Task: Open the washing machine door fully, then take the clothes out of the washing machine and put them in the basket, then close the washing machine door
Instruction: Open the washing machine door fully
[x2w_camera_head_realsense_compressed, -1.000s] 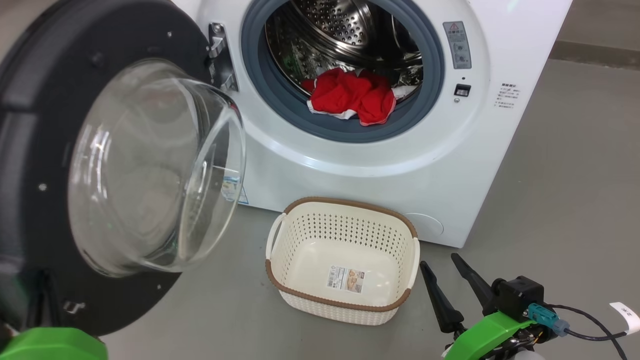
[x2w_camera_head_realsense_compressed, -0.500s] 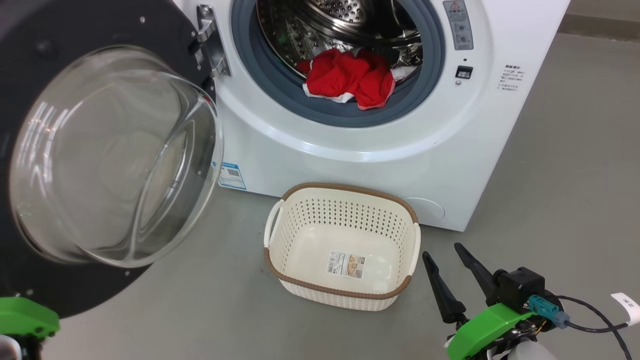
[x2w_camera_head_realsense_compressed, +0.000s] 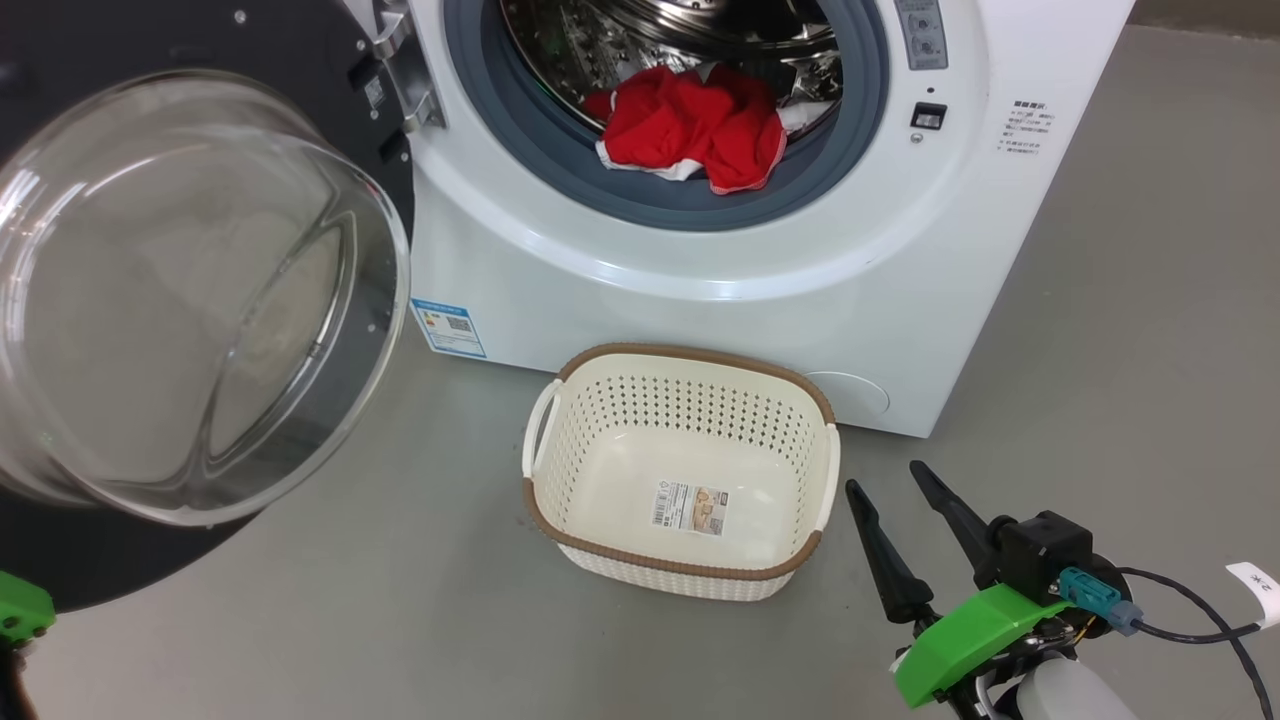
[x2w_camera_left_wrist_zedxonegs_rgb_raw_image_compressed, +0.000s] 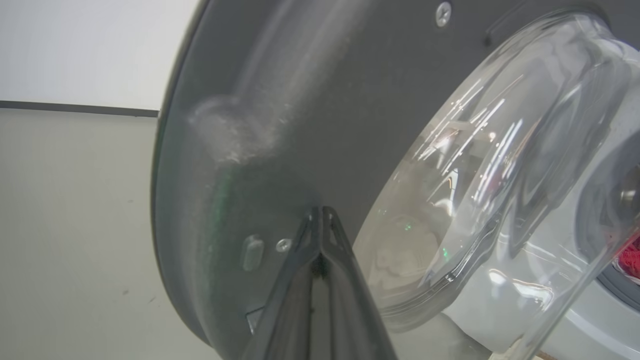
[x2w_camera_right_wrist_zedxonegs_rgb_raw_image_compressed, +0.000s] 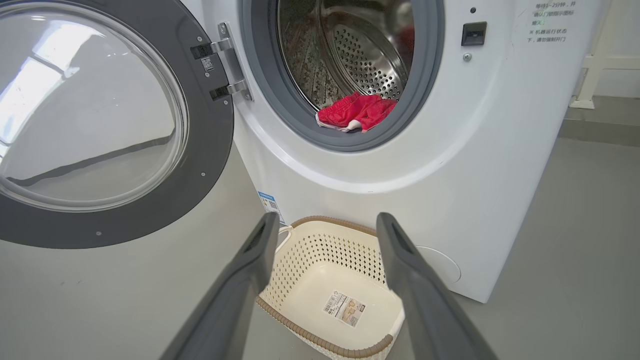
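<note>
Left hand (x2w_camera_left_wrist_zedxonegs_rgb_raw_image_compressed: 320, 214), clenched empty, holds the washing machine door (x2w_camera_head_realsense_compressed: 100, 562) wide, likely clearing access to the clothes (x2w_camera_head_realsense_compressed: 700, 125). Right hand (x2w_camera_head_realsense_compressed: 883, 478) hangs released beside the basket (x2w_camera_head_realsense_compressed: 690, 352).

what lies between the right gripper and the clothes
Head view: bare floor, then the washing machine's white front and grey rubber ring; the basket sits beside that line.

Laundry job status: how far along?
Done: washing machine door looks wide open. In hand: shut left end effector at its black rim. Left: clothes still lie at the drum mouth, basket has none, right end effector open; closing the door comes last.
</note>
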